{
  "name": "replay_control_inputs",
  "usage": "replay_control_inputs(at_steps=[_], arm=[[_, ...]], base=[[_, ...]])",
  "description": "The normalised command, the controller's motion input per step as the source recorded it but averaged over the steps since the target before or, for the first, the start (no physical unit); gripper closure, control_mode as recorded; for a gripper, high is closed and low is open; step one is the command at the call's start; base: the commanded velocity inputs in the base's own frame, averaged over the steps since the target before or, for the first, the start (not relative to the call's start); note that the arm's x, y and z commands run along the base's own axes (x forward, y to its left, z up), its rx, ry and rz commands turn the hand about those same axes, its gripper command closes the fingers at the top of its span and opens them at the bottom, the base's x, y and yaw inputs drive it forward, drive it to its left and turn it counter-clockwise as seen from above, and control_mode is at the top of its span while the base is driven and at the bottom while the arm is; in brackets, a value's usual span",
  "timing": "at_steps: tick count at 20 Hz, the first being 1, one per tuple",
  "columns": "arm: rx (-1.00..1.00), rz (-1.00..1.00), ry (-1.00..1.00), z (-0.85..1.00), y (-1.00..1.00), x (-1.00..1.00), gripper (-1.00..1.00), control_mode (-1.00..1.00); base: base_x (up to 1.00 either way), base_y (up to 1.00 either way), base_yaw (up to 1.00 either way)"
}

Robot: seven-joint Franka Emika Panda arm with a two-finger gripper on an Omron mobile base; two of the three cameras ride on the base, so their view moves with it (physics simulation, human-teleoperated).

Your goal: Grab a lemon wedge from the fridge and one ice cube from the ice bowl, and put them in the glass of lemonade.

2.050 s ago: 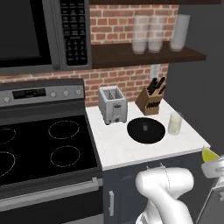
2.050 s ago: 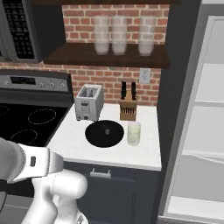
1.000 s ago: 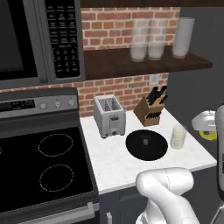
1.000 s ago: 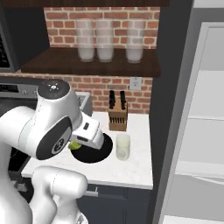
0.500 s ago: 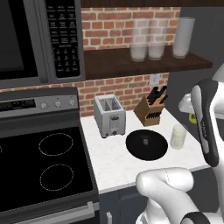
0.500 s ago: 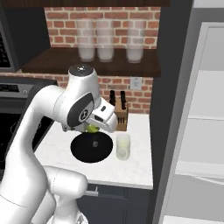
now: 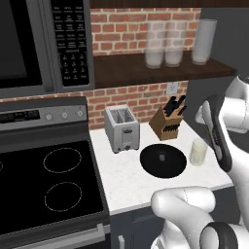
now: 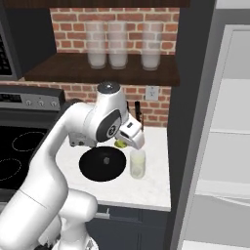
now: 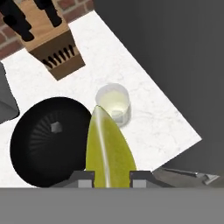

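Note:
My gripper [image 9: 112, 177] is shut on the lemon wedge [image 9: 107, 151], a yellow-green piece that sticks out between the finger tips. In the hand view the wedge's tip points at the glass of lemonade [image 9: 113, 103], which stands on the white counter just right of the black ice bowl [image 9: 46, 146]. One ice cube [image 9: 54, 127] lies in the bowl. From the right base view the gripper [image 8: 123, 141] hangs with the wedge [image 8: 119, 143] just above the bowl's [image 8: 102, 164] far rim, left of the glass [image 8: 137, 163]. The fridge [image 8: 229, 141] stands open at the right, white shelves showing.
A knife block [image 9: 52, 46] and a toaster [image 7: 122, 129] stand against the brick wall behind the bowl. The stove top [image 7: 44, 185] lies to the left. Three frosted glasses [image 8: 119, 46] sit on the shelf above. The counter's edge runs close to the right of the glass.
The arm has swung from the fridge side over the counter, carrying the wedge. In the last half second the hand came down closer to the glass and the bowl.

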Motion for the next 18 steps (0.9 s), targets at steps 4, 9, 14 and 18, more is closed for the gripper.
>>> replay_control_inputs(at_steps=[4, 9, 14, 18], arm=[[0.0, -0.1, 0.0, -0.16, -0.15, 0.68, 1.0, -1.0], [0.0, -0.01, 0.0, -0.28, -0.2, 0.42, 1.0, -1.0], [0.0, 0.0, 0.03, -0.46, -0.21, 0.21, 1.0, -1.0], [0.0, 0.0, 0.03, -0.38, -0.1, 0.19, 1.0, -1.0]], base=[[0.0, 0.0, 0.0], [0.0, 0.0, 0.0], [0.0, 0.0, 0.0], [0.0, 0.0, 0.0]])
